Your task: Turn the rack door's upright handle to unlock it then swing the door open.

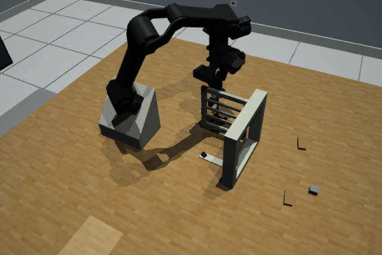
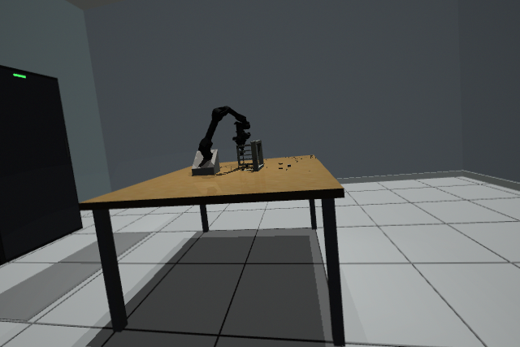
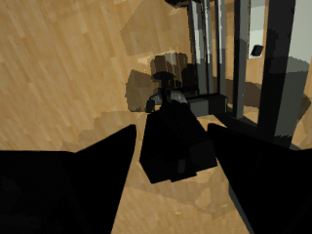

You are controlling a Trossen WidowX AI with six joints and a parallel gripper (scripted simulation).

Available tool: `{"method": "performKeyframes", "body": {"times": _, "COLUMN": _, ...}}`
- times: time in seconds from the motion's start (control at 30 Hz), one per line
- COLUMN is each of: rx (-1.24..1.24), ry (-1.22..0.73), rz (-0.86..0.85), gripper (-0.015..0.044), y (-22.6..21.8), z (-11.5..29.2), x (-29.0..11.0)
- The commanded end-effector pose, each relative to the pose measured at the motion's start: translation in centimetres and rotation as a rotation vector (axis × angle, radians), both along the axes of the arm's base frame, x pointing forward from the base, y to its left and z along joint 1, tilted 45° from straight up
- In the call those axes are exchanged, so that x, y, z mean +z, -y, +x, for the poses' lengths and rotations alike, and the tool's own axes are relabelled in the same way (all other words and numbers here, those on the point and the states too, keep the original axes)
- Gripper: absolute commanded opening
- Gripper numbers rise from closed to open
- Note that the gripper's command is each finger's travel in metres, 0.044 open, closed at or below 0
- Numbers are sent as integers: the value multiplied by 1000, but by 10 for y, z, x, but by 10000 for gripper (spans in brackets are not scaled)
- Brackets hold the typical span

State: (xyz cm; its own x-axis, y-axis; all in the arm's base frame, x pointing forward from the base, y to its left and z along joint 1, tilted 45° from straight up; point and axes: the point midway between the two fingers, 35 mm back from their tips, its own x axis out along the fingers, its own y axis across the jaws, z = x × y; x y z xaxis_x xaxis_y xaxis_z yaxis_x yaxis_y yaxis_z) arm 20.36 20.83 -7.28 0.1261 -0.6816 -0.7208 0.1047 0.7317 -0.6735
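I have the claw [image 1: 215, 104] [image 3: 172, 129] apart around the handle [image 3: 177, 146], presumably releasing the swung-out door [image 1: 204, 107] [image 2: 238, 156] [image 3: 239, 58].

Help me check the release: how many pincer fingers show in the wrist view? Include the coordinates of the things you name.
2: left-hand finger [image 3: 99, 171], lower left; right-hand finger [image 3: 258, 175], lower right. Neither tip is hidden.

In the wrist view, the picture's edge crops both fingers.
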Motion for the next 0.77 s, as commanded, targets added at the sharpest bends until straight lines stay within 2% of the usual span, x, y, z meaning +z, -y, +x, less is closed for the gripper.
{"method": "performKeyframes", "body": {"times": 0.0, "rx": -3, "ry": 3, "rz": 2, "gripper": 299, "y": -4, "z": 0, "x": 3}}
{"method": "performKeyframes", "body": {"times": 0.73, "rx": -3, "ry": 2, "rz": 3, "gripper": 299, "y": -26, "z": -3, "x": 24}}
